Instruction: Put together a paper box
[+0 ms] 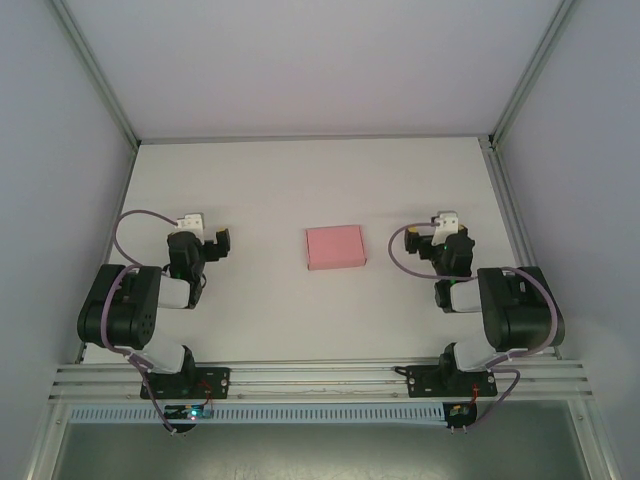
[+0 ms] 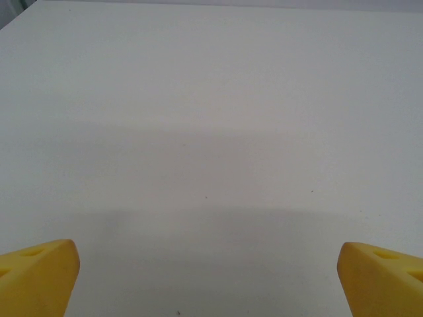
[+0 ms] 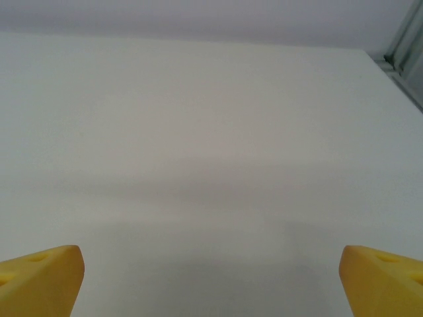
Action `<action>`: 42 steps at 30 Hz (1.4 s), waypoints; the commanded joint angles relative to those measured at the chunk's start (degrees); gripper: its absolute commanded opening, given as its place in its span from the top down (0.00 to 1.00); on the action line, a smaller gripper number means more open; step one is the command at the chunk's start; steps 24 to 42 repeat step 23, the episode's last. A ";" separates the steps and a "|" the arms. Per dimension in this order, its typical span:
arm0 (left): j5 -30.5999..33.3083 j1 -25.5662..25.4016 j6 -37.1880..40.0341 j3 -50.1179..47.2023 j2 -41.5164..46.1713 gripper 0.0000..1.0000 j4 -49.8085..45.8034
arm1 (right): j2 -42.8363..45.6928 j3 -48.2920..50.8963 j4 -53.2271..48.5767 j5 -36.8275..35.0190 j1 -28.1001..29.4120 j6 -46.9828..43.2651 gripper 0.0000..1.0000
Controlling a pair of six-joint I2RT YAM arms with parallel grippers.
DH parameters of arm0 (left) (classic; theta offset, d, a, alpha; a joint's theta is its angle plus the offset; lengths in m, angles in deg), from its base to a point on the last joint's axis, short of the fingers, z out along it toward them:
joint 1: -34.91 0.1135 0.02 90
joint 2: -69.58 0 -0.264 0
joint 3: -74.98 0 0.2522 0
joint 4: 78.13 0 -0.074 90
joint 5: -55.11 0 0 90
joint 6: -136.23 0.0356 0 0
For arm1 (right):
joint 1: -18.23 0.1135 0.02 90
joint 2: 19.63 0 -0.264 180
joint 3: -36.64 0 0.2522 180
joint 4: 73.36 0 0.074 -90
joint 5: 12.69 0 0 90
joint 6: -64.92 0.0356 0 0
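While folded back low at the near edge, point forward over the white bench point(image 1: 300, 190). Hold left jaws and right jaws spread wide, yellow fingertips point(image 2: 38, 277) far apart, gripping nothing. Lies flat mid-bench, between and well apart from both: paper box point(image 1: 335, 246), pale pink, closed, shallow, rectangular.

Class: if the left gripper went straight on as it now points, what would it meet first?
Probably only bare table: the way ahead of the left gripper looks free, and the paper box lies off to its right.
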 commanded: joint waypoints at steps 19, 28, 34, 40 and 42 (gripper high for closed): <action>-1.33 0.83 -0.24 3.17 0.28 0.00 -1.07 | 0.69 -2.85 -0.28 -2.06 0.17 1.88 0.02; -1.32 0.81 -0.23 3.18 0.24 0.00 -1.10 | 0.78 -2.68 -0.19 -2.09 0.17 1.87 0.02; -1.32 0.81 -0.23 3.18 0.24 0.00 -1.10 | 0.78 -2.68 -0.19 -2.09 0.17 1.87 0.02; -1.32 0.81 -0.23 3.18 0.24 0.00 -1.10 | 0.78 -2.68 -0.19 -2.09 0.17 1.87 0.02; -1.32 0.81 -0.23 3.18 0.24 0.00 -1.10 | 0.78 -2.68 -0.19 -2.09 0.17 1.87 0.02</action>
